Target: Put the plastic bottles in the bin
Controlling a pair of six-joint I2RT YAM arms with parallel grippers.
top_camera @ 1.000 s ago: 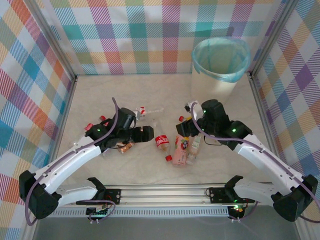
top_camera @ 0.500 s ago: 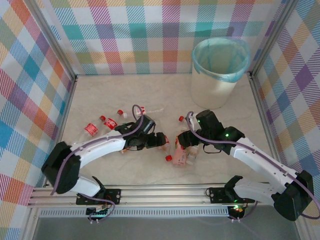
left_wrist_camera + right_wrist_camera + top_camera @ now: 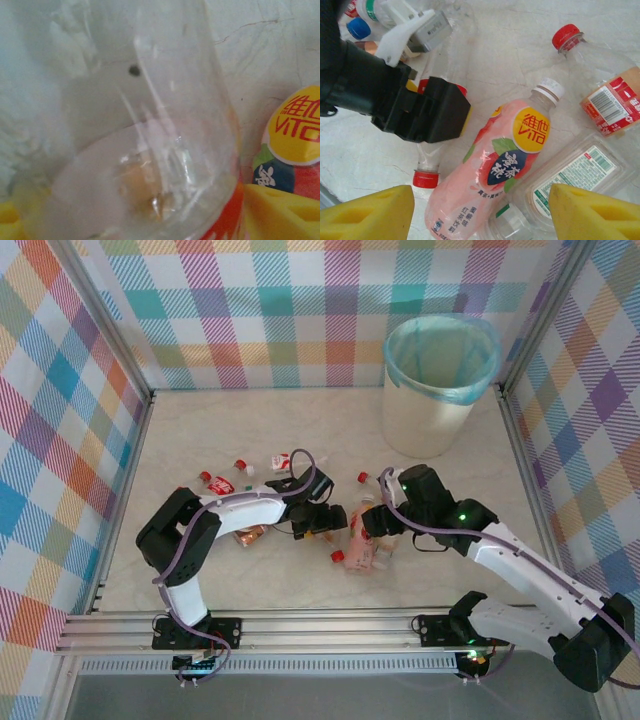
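Right now the left gripper (image 3: pixel 335 520) is straddling a glossy clear bottle (image 3: pixel 150 125) lying mid-table, with yellow foam pads (image 3: pixel 280 210) sitting on either side of it, though I cannot tell whether they are squeezing. Beside it the right gripper (image 3: pixel 480 210) is hanging, spread wide, over a plump pink bottle (image 3: pixel 505 165), while the round white bin (image 3: pixel 425 425), lined with thin blue plastic, is standing at the marbled table's (image 3: pixel 200 430) far right corner.
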